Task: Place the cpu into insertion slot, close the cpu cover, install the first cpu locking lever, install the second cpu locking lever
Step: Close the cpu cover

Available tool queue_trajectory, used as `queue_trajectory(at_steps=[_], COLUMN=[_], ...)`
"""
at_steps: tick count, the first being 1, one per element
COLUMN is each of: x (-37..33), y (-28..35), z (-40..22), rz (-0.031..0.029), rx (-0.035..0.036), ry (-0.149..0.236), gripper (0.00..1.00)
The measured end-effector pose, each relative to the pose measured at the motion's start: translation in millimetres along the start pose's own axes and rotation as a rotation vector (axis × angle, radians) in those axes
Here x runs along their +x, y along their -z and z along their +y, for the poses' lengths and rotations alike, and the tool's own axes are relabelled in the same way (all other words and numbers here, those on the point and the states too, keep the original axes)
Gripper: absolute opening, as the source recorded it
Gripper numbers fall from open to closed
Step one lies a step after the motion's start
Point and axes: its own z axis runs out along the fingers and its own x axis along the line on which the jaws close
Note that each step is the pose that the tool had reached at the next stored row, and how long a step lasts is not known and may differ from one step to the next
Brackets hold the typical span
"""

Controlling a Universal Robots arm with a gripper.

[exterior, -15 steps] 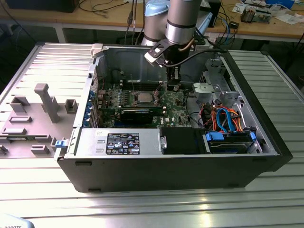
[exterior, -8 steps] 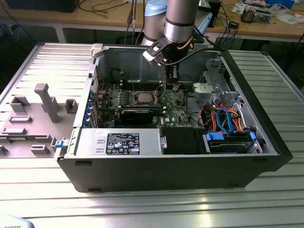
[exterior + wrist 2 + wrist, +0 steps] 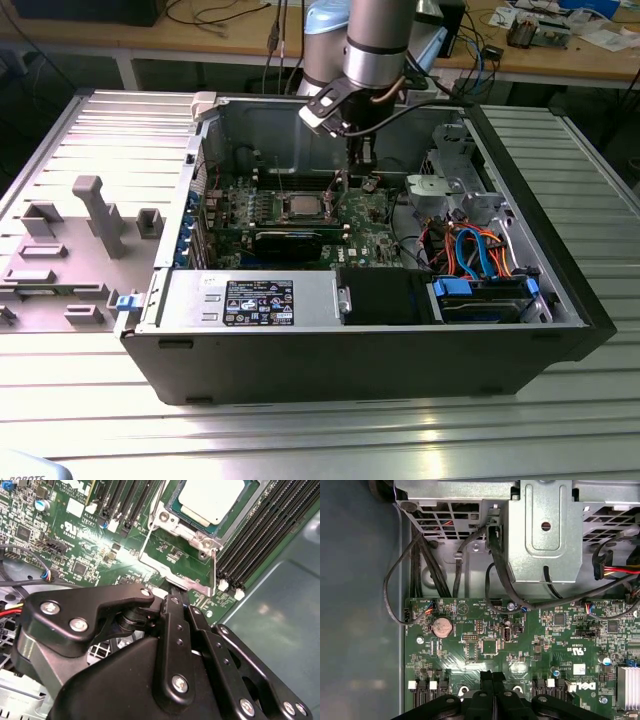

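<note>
While the cpu [image 3: 210,497] lies seated in the insertion slot [image 3: 185,530] inside the open computer case [image 3: 350,365] on the bench [image 3: 300,435], my hand [image 3: 175,597] has its fingers pressed together, tips at the free edge of the swung-open cpu cover [image 3: 190,581].

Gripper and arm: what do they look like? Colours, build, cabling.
The arm is a smooth silver-grey tube with a pale blue joint cap beside it. A pale boxy module sits at the wrist, and black cables loop past it. The gripper is matte black: flat bar links joined by silver screw heads, tapering to two narrow fingers.
</note>
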Motion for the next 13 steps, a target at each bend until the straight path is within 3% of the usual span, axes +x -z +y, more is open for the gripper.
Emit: queue_trajectory(at_steps=[13], x=[0.0], y=[0.0], z=[-0.6], rz=[0.0001], rx=[-0.0002], ry=[0.0], gripper=[0.11])
